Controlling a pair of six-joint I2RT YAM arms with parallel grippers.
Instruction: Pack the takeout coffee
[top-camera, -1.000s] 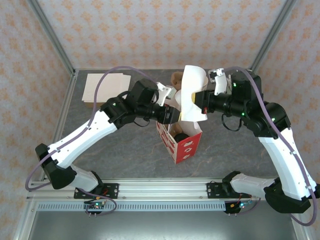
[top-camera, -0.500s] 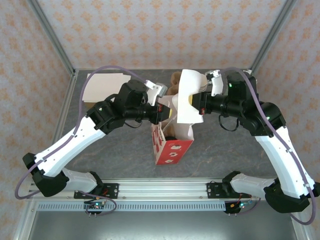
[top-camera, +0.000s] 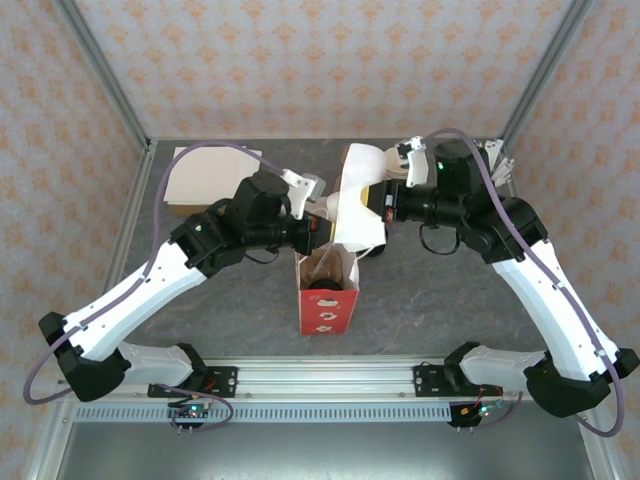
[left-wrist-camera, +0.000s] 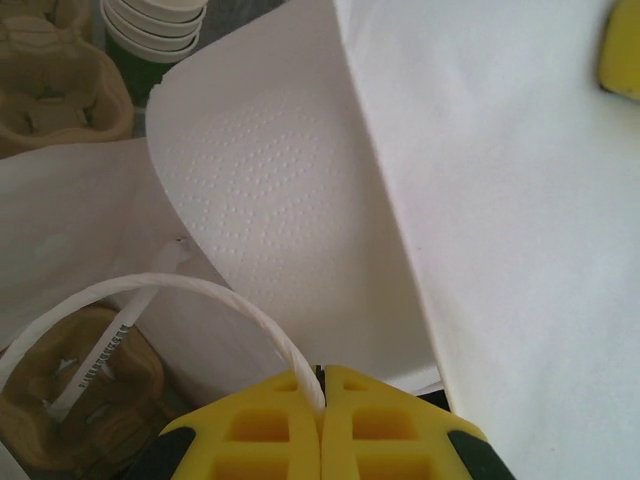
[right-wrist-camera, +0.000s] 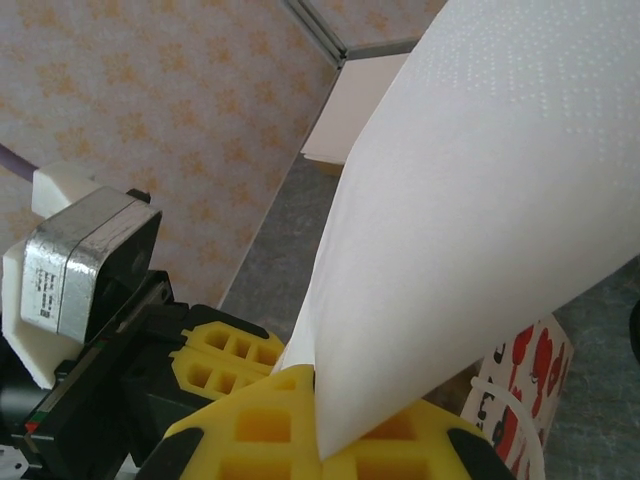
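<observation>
A red-and-white paper bag (top-camera: 328, 305) stands open at the table's middle. A dark round shape (top-camera: 326, 288) in its mouth looks like the black lid of the takeout coffee. My left gripper (left-wrist-camera: 322, 372) is shut on the bag's white twisted handle (left-wrist-camera: 200, 290), just above the bag's rim (top-camera: 318, 225). My right gripper (right-wrist-camera: 318, 372) is shut on a large white embossed napkin (right-wrist-camera: 480, 200), which hangs over the bag's far side (top-camera: 358, 205). The two grippers nearly meet above the bag.
A stack of lidless green cups (left-wrist-camera: 155, 25) and a brown pulp carrier (left-wrist-camera: 50, 85) lie beyond the bag. More brown pulp (left-wrist-camera: 80, 400) shows under the handle. A flat cream board (top-camera: 205, 175) lies at the back left.
My left gripper has shut on the bag's handle. Both arms and the napkin moved left, and the bag shifted left and now stands straighter.
</observation>
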